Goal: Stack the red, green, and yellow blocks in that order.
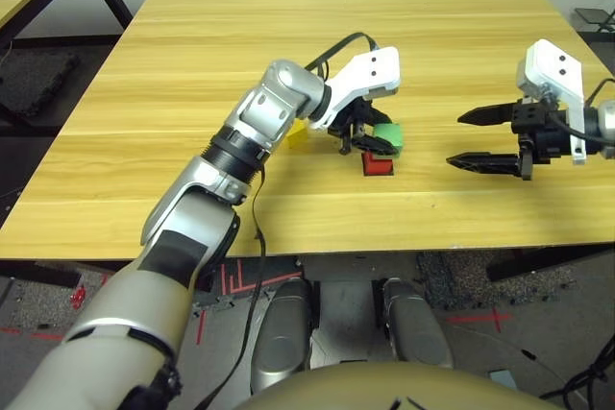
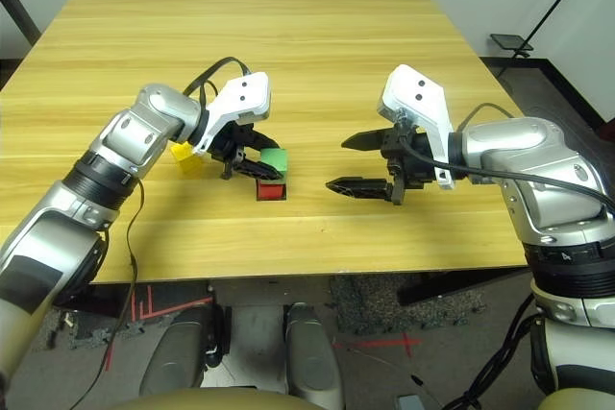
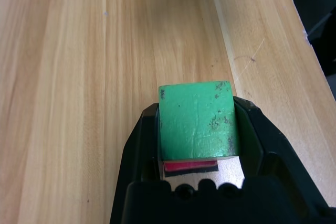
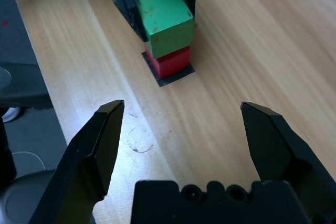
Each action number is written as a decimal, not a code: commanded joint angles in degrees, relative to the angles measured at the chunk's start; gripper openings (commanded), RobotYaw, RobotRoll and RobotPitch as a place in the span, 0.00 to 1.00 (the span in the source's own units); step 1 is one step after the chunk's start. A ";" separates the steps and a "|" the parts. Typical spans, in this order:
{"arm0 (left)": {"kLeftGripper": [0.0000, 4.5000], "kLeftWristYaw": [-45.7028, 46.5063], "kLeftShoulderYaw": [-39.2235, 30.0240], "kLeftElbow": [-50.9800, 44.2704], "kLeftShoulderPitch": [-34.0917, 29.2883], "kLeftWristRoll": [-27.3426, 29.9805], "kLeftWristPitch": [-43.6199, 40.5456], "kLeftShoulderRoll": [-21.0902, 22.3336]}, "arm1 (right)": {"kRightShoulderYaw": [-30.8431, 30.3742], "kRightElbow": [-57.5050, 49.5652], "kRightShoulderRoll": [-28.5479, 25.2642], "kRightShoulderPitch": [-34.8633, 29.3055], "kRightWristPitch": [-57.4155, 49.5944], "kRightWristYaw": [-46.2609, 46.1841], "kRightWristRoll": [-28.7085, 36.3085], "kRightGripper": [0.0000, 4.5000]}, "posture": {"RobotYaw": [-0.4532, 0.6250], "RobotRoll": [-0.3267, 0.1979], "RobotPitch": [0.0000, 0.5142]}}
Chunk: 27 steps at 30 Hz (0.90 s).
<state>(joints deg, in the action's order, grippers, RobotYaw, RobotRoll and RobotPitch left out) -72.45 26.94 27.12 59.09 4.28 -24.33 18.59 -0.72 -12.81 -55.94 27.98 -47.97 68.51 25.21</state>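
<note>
right now: left gripper (image 1: 368, 141) shut tight on the green block (image 4: 164, 15), one black finger on each side. green block up over the red block (image 4: 170, 60), maybe just touching it, hard to tell, and not lined up straight on it. red block sitting on a flat black patch (image 4: 167, 79) on the table (image 1: 288, 45). yellow block (image 2: 184, 155) just behind the left gripper, close to the arm. right gripper (image 2: 370, 162) wide open, holding nothing, off to the side.

could go wrong: letting go too soon, with the green block off to one side, so a tip and a fall. could also bump the red block off its patch while pulling the fingers away. could knock the yellow block with the arm.
</note>
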 commanded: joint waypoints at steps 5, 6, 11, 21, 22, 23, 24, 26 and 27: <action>0.46 -0.16 -0.31 1.23 -0.85 -1.78 2.61 -1.13 | 2.23 -2.01 -2.00 -1.62 -0.80 -1.14 1.94 1.00 | 0.33 0.45 0.19; 0.46 -0.06 -0.42 1.14 -1.08 -1.84 2.59 -1.29 | 2.25 -1.94 -2.08 -1.71 -0.71 -1.12 1.96 1.00 | 0.33 0.45 0.19; 0.46 0.62 -1.01 1.36 -1.78 -2.08 2.71 -1.95 | 2.07 -1.45 -2.08 -1.56 -0.39 -1.03 1.91 1.00 | 0.34 0.44 0.21; 0.99 2.95 -2.50 -2.14 -2.92 -3.17 -0.02 0.26 | 1.73 -1.06 -1.61 -1.53 0.09 -0.73 1.99 1.00 | 0.35 0.44 0.21; 0.99 2.49 -2.83 -4.68 -3.18 -2.93 -2.07 1.80 | 1.72 -0.98 -1.58 -1.49 0.11 -0.71 1.99 1.00 | 0.36 0.44 0.21; 0.99 1.80 -3.03 -7.52 -3.50 -2.70 -4.46 3.66 | 1.74 -0.84 -1.63 -1.47 0.18 -0.64 1.98 1.00 | 0.36 0.44 0.21; 0.99 1.25 -3.27 -10.11 -3.92 -2.39 -6.49 5.35 | 1.75 -0.66 -1.69 -1.44 0.29 -0.53 1.96 1.00 | 0.37 0.44 0.21; 0.99 0.17 -3.48 -15.46 -5.00 -2.15 -11.53 9.59 | 1.72 -0.23 -1.89 -1.36 0.59 -0.22 1.84 1.00 | 0.37 0.43 0.21; 0.99 -0.47 -3.56 -17.95 -5.80 -2.04 -13.93 12.10 | 1.67 0.10 -1.97 -1.23 0.74 -0.05 1.73 1.00 | 0.38 0.43 0.20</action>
<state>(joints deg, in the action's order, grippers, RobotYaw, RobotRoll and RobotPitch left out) -71.64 23.61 13.04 54.72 1.77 -34.09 28.62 0.77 -13.28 -57.26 26.65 -47.84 68.08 26.09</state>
